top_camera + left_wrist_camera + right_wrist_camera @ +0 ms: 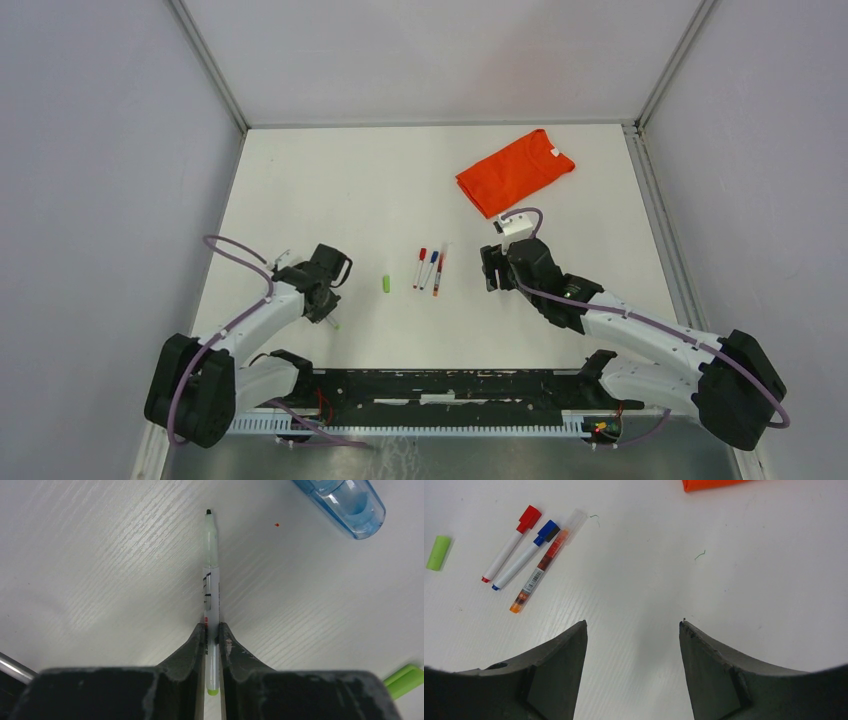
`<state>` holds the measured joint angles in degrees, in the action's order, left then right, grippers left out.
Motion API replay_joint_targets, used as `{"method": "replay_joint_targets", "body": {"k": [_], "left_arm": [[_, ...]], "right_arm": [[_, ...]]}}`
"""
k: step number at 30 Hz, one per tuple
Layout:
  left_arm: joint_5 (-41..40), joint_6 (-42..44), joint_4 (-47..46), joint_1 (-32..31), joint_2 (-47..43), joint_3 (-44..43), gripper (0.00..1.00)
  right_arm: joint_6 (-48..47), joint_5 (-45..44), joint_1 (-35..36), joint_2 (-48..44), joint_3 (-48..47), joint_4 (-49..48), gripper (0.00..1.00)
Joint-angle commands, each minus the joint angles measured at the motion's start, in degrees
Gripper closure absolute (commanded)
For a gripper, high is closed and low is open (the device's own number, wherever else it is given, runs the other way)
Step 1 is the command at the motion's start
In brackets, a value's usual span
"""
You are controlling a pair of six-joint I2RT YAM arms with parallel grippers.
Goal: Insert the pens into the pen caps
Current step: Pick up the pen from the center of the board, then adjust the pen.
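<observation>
I see my left claw (212, 631) clamped on the slim white-barrelled green-ended plastic pen (210, 580) near its tail, tip jutting ahead; my right claw (633, 626) gapes empty.

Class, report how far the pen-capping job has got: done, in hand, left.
Done: the red pen, blue pen and orange pen lie together, apparently capped. In hand: the left hand grips the uncapped green pen. Left: pushing it into the green cap lying loose. The right hand is open, empty.
</observation>
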<state>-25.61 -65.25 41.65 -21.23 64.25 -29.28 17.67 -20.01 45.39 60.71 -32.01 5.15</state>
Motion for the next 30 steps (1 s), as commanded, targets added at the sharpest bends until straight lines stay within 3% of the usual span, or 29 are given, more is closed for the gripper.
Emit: {"method": "replay_joint_targets", "body": {"k": [1,10,15,21,30], "left_arm": [[-2.19,-1.96,1.54,0.27,-2.52,-0.65,0.86],[-2.63,5.28,2.80,0.07,-9.49,-6.54,0.90],[-1.21,6.02,0.66,-4.26,-10.59,-8.79,0.90],[-3.17,4.19,-5.72,-15.83,-3.41,-14.19,0.90],[4.67,9.62,-20.35,-21.96,7.72,-19.84,0.91]], "right_arm": [[-0.53,-1.13,0.32,-0.28,-1.81,0.17,0.27],[-0.60,-1.05,0.28,-1.93,-1.99,-0.63,0.27],[0.38,4.48,0.31,-1.59,-2.80,-2.25,0.27],[6.49,17.75,0.26,-0.35,-2.28,-10.38,0.26],[19.00,33.20,0.24,5.12,0.84,-26.44,0.26]]}}
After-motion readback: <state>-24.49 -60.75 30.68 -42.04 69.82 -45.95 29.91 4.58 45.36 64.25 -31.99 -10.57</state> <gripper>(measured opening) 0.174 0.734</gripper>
